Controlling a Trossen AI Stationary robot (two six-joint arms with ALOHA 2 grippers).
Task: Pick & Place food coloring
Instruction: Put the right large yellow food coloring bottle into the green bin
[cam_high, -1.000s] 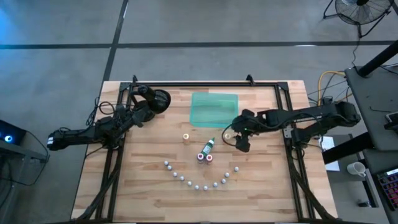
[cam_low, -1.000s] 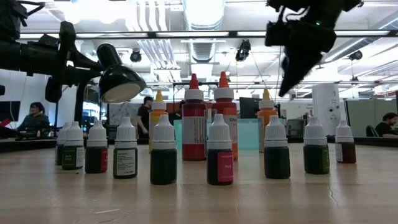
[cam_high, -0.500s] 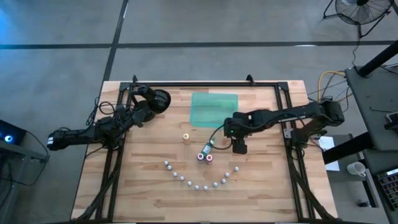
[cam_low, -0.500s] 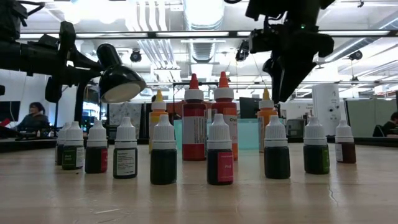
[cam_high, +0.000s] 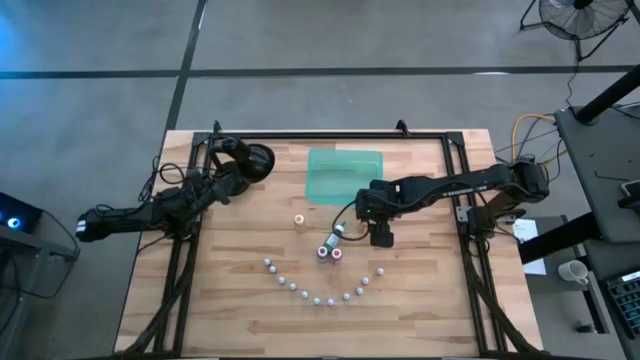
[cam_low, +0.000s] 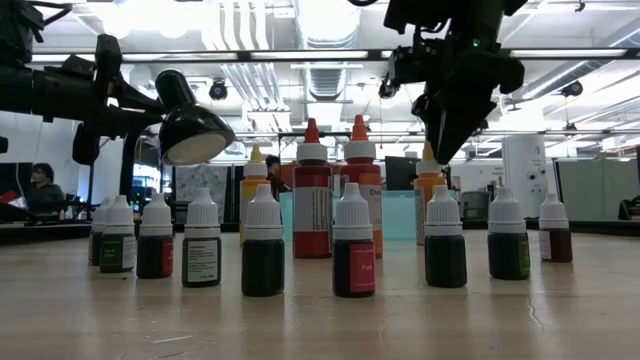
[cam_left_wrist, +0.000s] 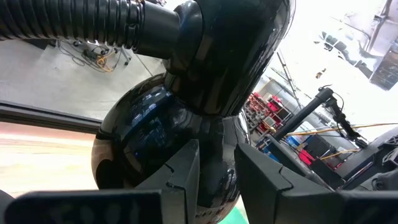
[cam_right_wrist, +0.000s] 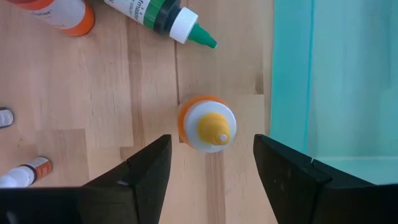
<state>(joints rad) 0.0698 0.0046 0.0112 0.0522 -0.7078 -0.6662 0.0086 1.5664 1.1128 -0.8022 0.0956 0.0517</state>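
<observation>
My right gripper (cam_right_wrist: 211, 142) is open and points down over an upright orange bottle with a yellow tip (cam_right_wrist: 208, 124). Its fingers stand on either side of the bottle without touching it. In the high view the gripper (cam_high: 367, 212) covers that bottle. A green bottle (cam_high: 337, 232) lies on its side close by. Another orange bottle (cam_high: 299, 219) stands to its left, and a red and a pink one (cam_high: 330, 253) stand nearer. Several small whitish-capped bottles (cam_high: 317, 298) stand in an arc. My left gripper (cam_high: 240, 172) waits at the far left by a black lamp (cam_high: 257, 160). My left gripper has its two fingers (cam_left_wrist: 183, 180) partly open in front of the black lamp's glossy body (cam_left_wrist: 217, 168), below where the neck joins the round shade. The fingers hold nothing.
The flat translucent green tray (cam_high: 345, 175) lies just beyond the right gripper, toward the far edge. A dark frame (cam_high: 330, 135) runs along the table's far and side edges. Bare wood lies right of the bottles (cam_high: 420, 270). People sit in the room behind.
My right gripper has moved toward the table's left and come lower, from beside the orange bottle to right above it, and now hides it in the high view. The bottles have stayed where they were.
</observation>
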